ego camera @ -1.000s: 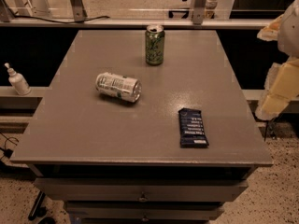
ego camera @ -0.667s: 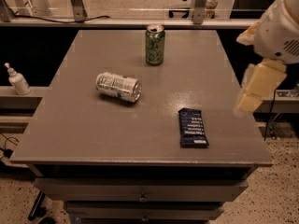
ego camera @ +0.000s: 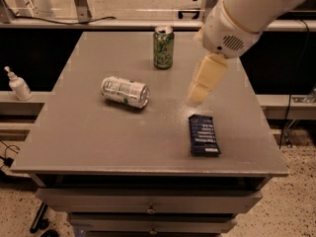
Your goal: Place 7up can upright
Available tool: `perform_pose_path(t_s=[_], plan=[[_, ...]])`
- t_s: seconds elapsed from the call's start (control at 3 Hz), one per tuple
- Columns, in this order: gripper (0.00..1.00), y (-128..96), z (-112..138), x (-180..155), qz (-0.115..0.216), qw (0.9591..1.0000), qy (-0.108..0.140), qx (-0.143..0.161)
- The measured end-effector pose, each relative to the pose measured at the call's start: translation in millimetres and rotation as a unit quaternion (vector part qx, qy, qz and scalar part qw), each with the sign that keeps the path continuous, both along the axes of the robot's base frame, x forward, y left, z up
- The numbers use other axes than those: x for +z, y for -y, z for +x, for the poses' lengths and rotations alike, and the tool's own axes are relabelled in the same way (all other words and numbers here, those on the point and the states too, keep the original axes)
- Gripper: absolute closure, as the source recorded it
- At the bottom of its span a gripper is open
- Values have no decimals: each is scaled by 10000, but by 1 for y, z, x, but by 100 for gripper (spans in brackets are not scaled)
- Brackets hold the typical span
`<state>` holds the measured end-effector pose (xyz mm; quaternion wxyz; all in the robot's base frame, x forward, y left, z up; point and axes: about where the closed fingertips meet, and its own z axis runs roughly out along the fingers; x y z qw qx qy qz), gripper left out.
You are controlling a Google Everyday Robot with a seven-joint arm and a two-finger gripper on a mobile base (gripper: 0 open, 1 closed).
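Observation:
The 7up can [ego camera: 125, 92], silver-white with small green markings, lies on its side on the grey table [ego camera: 89, 132], left of centre, its shiny end facing right. My gripper [ego camera: 199, 95] hangs from the white arm that enters from the upper right. It is above the table, to the right of the can and well apart from it, just over the dark snack bar. It holds nothing that I can see.
A darker green patterned can [ego camera: 163, 47] stands upright near the table's far edge. A dark blue snack bar [ego camera: 204, 135] lies at the front right. A white pump bottle [ego camera: 18, 84] stands on a ledge to the left. Drawers sit below the table's front edge.
The arm has swung in from the right edge of the view toward the table's middle, and the gripper now hangs over the table near the snack bar. The cans have not moved.

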<state>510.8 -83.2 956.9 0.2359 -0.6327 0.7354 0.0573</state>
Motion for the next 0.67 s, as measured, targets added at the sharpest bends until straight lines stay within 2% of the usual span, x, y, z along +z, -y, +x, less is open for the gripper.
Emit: perform_pose_path(t_s=[0.67], plan=[[0,-87,29,-27,351,9989,-93,304]])
